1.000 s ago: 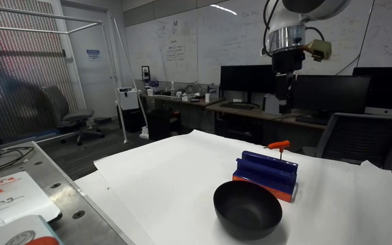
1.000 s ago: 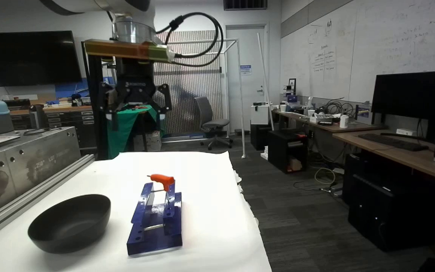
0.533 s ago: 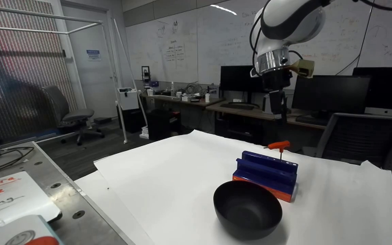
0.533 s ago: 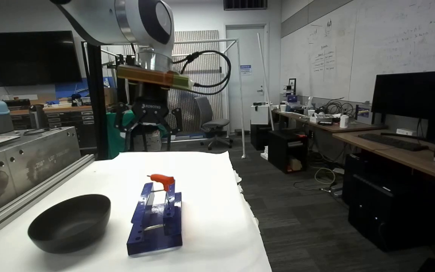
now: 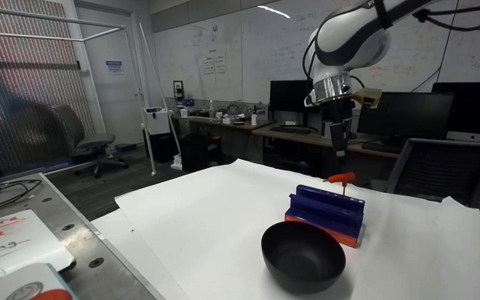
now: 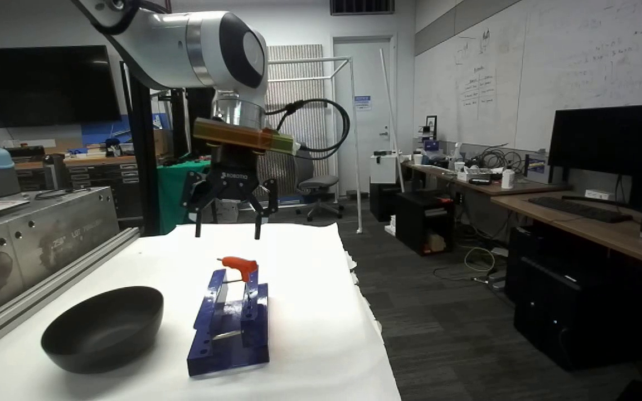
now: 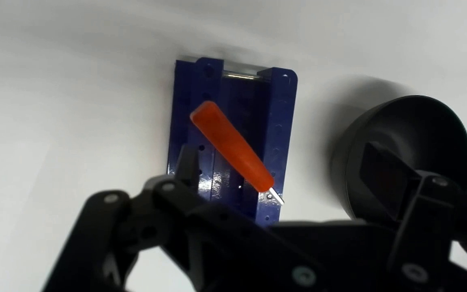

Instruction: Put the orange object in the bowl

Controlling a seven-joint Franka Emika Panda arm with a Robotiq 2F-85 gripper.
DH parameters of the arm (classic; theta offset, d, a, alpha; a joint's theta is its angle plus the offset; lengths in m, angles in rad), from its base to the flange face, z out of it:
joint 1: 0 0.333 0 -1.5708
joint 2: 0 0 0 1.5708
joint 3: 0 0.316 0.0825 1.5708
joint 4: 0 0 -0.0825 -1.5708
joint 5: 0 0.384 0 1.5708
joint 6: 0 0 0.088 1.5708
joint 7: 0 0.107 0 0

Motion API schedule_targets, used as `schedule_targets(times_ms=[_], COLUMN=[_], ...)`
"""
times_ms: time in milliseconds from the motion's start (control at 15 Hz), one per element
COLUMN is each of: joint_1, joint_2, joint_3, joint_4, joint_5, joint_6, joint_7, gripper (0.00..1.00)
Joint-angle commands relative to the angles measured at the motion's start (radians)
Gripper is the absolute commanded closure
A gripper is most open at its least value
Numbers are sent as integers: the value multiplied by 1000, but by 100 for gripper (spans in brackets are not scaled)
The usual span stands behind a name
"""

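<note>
My gripper (image 6: 228,232), spread wide and holding nothing, just dropped toward the orange hex key (image 6: 241,265), standing in the blue rack (image 6: 227,355) below it. Bowl (image 6: 103,335) down and off to one side. Probably means grasp alignment's next.

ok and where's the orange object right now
In the wrist view, the orange object is near the middle, left of the black bowl. In both exterior views it stands in the blue rack, below the open gripper.
</note>
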Motion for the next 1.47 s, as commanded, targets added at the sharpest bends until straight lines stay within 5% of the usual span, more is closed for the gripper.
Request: schedule_targets(times_ms=[0,800,867,933,1400], joint_1=[-35,-52,-55,-55,-57], joint_2=[44,106,104,104,85], joint_3=[12,27,27,27,23], joint_4=[50,43,37,36,30], joint_5=[23,9,14,11,4], joint_6=[4,66,72,74,62], joint_7=[-66,-150,-155,-159,-159], gripper=[0,0,25,26,81])
